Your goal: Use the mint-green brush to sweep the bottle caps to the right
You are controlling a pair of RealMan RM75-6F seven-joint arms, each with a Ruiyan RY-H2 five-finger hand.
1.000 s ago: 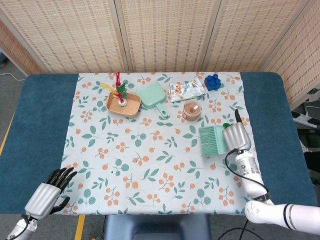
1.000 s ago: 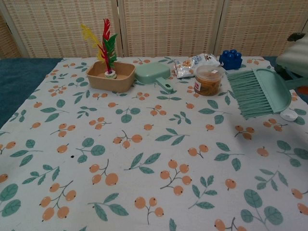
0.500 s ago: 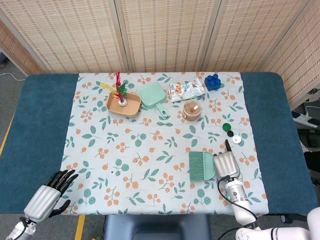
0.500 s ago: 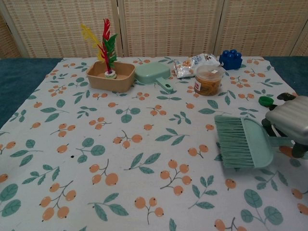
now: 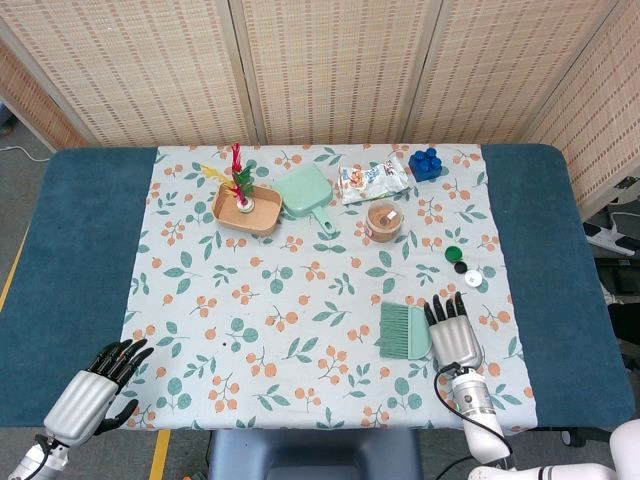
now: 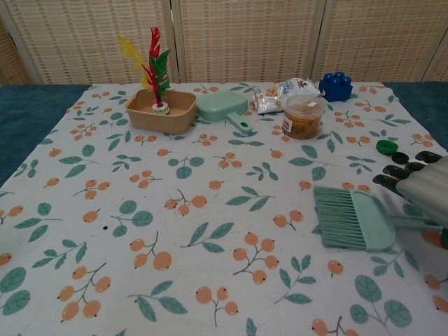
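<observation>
Right hand (image 5: pixel 453 334) lay over handle of mint-green brush (image 5: pixel 405 331), fingers spread and extended forward; whether it gripped handle, couldn't tell. Brush flat on cloth, bristles pointing left. Bottle caps (image 5: pixel 461 266) sat just beyond hand, near cloth's right edge. Advice: close firmly on handle, set bristles left of caps, drag right low and level. Left hand (image 5: pixel 92 391) idle at near-left corner, fingers loosely extended, holding nothing.

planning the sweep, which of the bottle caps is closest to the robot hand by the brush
The white cap. It lies nearest the right robot hand, with the black cap just beyond it and the green cap farthest up the cloth.
</observation>
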